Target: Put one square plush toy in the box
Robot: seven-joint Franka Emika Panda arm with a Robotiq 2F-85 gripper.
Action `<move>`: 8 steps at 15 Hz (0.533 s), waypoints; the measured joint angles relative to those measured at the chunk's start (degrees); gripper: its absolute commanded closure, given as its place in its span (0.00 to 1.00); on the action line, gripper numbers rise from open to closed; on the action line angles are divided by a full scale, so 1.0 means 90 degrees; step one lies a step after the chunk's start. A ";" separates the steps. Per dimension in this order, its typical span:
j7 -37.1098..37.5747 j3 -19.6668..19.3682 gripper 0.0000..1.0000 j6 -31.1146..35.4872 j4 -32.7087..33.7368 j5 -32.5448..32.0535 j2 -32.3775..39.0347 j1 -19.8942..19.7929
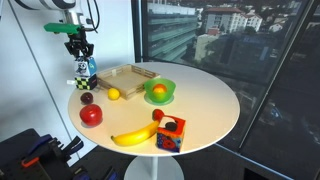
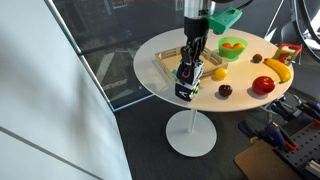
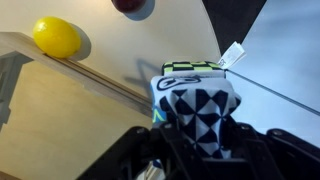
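Note:
My gripper (image 1: 82, 58) is shut on the square plush toy (image 1: 84, 72), a small cube with blue, white and black patches. It sits on another soft cube, a checkered one, near the table's rim, beside one end of the box (image 1: 128, 76), a shallow tan wooden tray. In an exterior view the toy (image 2: 189, 78) is under the gripper (image 2: 192, 62) just off the box (image 2: 172, 62). In the wrist view the toy (image 3: 198, 103) sits between the black fingers (image 3: 198, 135), with the box floor (image 3: 60, 120) to the left.
On the round white table (image 1: 205, 105) stand a green bowl (image 1: 159, 92) with an orange fruit, a lemon (image 1: 113, 94), a dark plum (image 1: 87, 97), a red apple (image 1: 91, 115), a banana (image 1: 133, 136) and a larger red-orange-blue cube (image 1: 170, 132).

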 measured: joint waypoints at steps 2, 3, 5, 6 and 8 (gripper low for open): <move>0.0000 -0.0048 0.91 -0.0001 0.0061 0.0004 -0.0011 -0.0059; 0.0000 -0.0085 0.89 -0.0001 0.0093 0.0005 -0.0011 -0.0088; 0.0000 -0.0157 0.92 -0.0001 0.0154 0.0005 -0.0010 -0.0159; 0.0001 -0.0194 0.91 -0.0001 0.0185 0.0005 -0.0009 -0.0197; 0.0017 -0.0277 0.91 -0.0001 0.0238 0.0005 -0.0006 -0.0258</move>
